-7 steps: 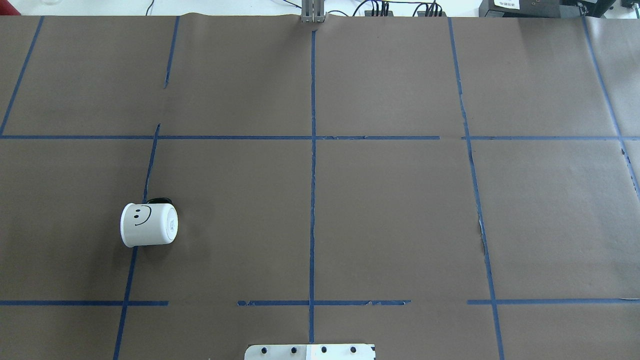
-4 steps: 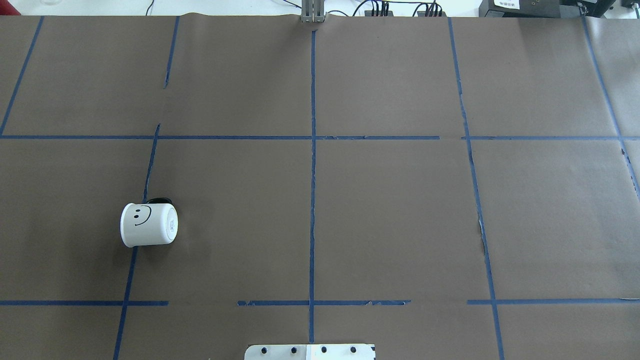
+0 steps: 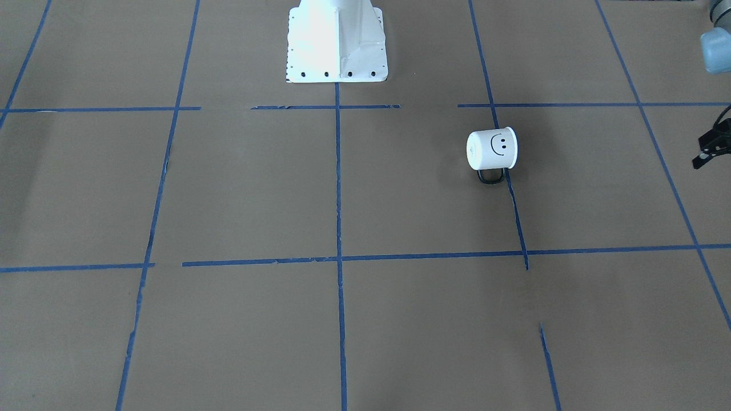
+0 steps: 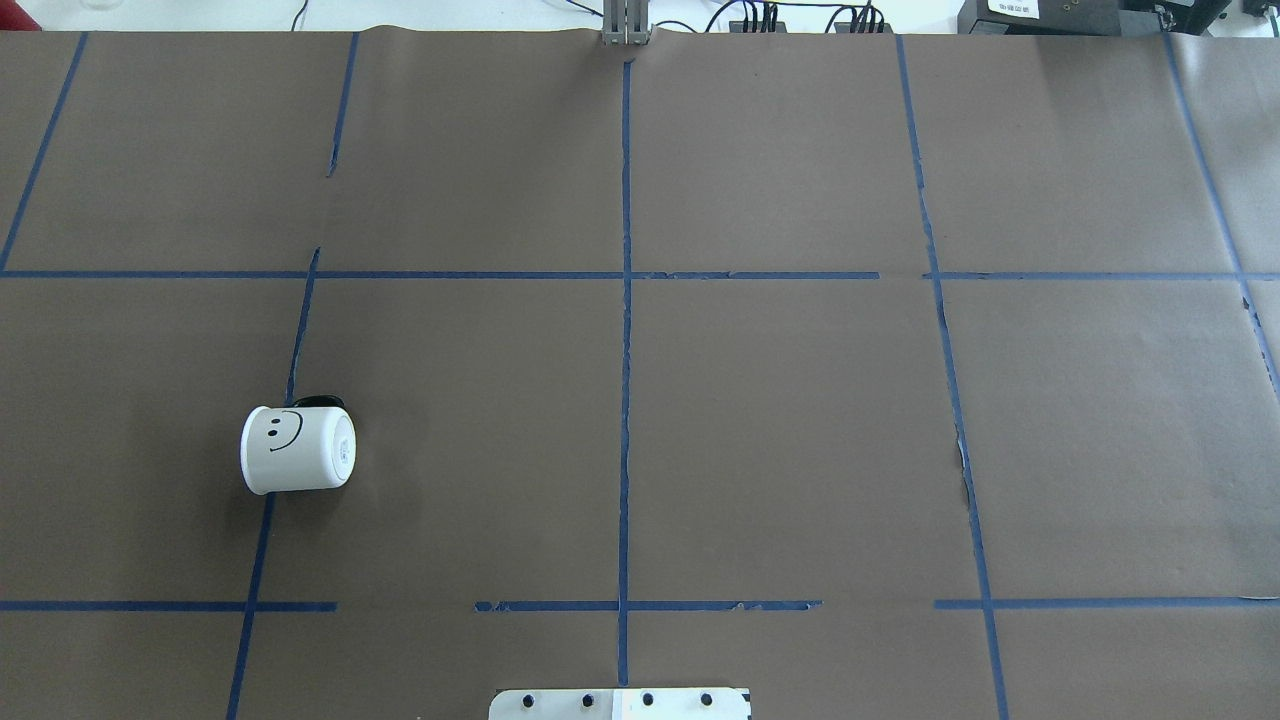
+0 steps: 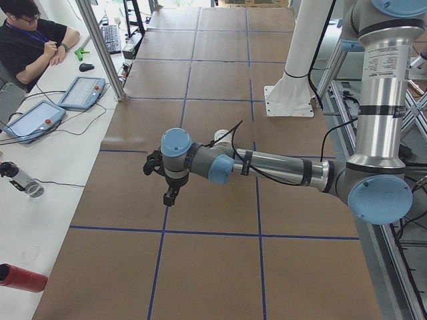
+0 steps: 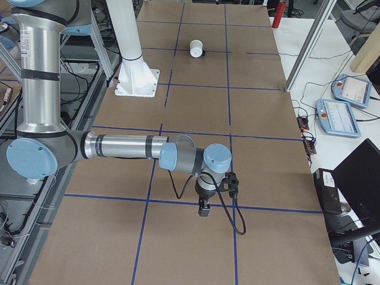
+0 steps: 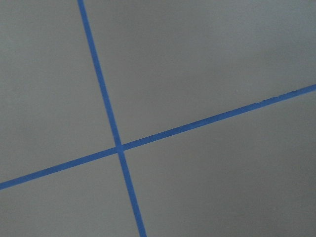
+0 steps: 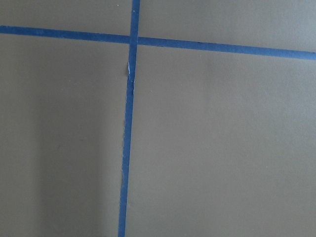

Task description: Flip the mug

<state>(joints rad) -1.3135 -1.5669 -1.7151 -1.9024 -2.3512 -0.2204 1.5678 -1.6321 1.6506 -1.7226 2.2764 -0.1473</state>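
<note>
Front-facing view: the mug (image 3: 492, 148) lies on its side on the left half of the bench (image 3: 228, 188), nearer my edge than the far edge. My left claw (image 3: 710, 149) pokes in by the left end, well apart from the mug. Only a bit of it shows, so I cannot tell if it is open or closed.

Overhead view: neither claw shows here. The mug's long way runs from the left end to the right end of the bench. Its flat bottom looks toward the middle, so I think its mouth looks at the left end. The face (image 4: 283, 431) looks up. The handle (image 4: 318, 401) sticks out low toward the far edge.

Left side view: my left arm reaches out over the bench with the claw hanging down, holding nothing.

Right side view: my right claw (image 6: 203, 208) hangs near the right end, far from the mug. It holds nothing, but I cannot tell if it is open.

Wrist views: both show only brown bench and blue tape (image 7: 118, 148).

I think my job now is to reach the mug with the left claw. A round mug can roll, so I should come down slowly, open wide, pinch across the round wall away from the handle, then lift before turning it.
</note>
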